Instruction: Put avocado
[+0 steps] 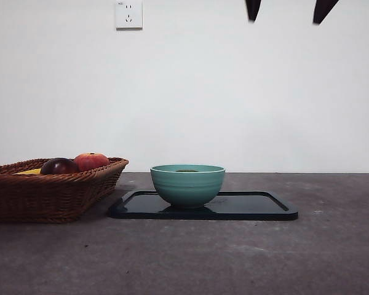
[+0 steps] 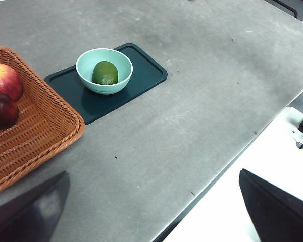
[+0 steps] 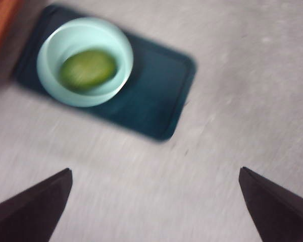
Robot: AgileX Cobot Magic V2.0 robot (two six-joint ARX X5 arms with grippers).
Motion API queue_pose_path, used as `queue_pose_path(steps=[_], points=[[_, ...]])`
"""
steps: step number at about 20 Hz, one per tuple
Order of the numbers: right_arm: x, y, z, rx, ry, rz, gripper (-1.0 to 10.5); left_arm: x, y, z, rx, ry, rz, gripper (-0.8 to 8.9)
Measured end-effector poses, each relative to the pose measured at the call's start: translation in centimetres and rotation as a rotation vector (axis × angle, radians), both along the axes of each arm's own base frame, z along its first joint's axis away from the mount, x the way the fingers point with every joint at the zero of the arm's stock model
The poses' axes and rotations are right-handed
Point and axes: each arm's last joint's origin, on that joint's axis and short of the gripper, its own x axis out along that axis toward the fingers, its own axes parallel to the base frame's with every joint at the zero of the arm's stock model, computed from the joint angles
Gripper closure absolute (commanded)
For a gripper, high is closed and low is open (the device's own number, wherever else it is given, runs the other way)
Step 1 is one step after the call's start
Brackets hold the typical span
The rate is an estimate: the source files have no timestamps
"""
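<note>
The avocado point(image 2: 105, 72), dull green, lies inside the pale teal bowl point(image 2: 86, 63), which stands on the dark tray point(image 2: 146, 73). In the right wrist view the avocado point(image 3: 87, 69) and bowl point(image 3: 50, 45) are blurred. In the front view only a sliver of the avocado's top point(image 1: 186, 170) shows over the bowl's rim point(image 1: 187, 184). My left gripper point(image 2: 151, 217) is open and empty, high over the table's edge, away from the bowl. My right gripper point(image 3: 154, 206) is open and empty, above the table beside the tray point(image 3: 156, 96). Two black tips point(image 1: 252, 8) show at the top of the front view.
A wicker basket point(image 1: 55, 193) stands left of the tray point(image 1: 258, 206), holding a red-orange fruit point(image 1: 91, 161), a dark maroon fruit point(image 1: 58, 166) and something yellow point(image 1: 29, 171). The basket point(image 2: 40, 131) also shows in the left wrist view. The table's edge point(image 2: 227, 166) runs near the left gripper.
</note>
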Motion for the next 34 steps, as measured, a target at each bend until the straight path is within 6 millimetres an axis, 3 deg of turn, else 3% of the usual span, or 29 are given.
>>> queue_pose_path(steps=[4,8,10,14,18,26,27,29,30,31,32,34], points=[[-6.6,-2.3,-1.2,0.032,-0.027,0.114,3.9,0.0,0.0,0.0,0.0,0.0,0.0,2.55],[-12.5,-6.1,-4.2,0.149,-0.05,0.2,3.9,0.0,0.0,0.0,0.0,0.0,0.0,2.56],[-14.9,-8.4,-5.6,0.227,-0.055,0.244,3.9,0.0,0.0,0.0,0.0,0.0,0.001,2.55],[-18.0,-12.7,-6.7,0.422,-0.118,0.267,3.9,0.0,0.0,0.0,0.0,0.0,0.0,2.55],[-18.9,-14.2,-6.9,0.49,-0.16,0.267,3.9,0.0,0.0,0.0,0.0,0.0,0.0,2.56],[-19.0,-14.3,-6.9,0.497,-0.167,0.261,3.9,0.0,0.0,0.0,0.0,0.0,0.0,2.64],[-19.0,-14.3,-6.9,0.498,-0.167,0.261,3.9,0.0,0.0,0.0,0.0,0.0,0.0,3.08],[-19.0,-14.3,-6.9,0.499,-0.168,0.261,4.7,0.0,0.0,-0.1,0.007,0.005,0.0,5.53],[-19.0,-14.3,-6.9,0.499,-0.168,0.261,6.0,-0.1,0.1,-0.2,0.015,0.011,0.0,7.13],[-19.0,-14.3,-6.9,0.5,-0.168,0.259,8.4,-0.1,0.2,-0.3,0.031,0.024,0.0,7.98],[-19.0,-14.3,-6.9,0.5,-0.168,0.259,9.5,-0.2,0.2,-0.4,0.042,0.033,0.0,7.97],[-19.0,-14.3,-6.9,0.499,-0.169,0.258,9.3,-0.2,0.2,-0.5,0.046,0.036,0.0,7.95]])
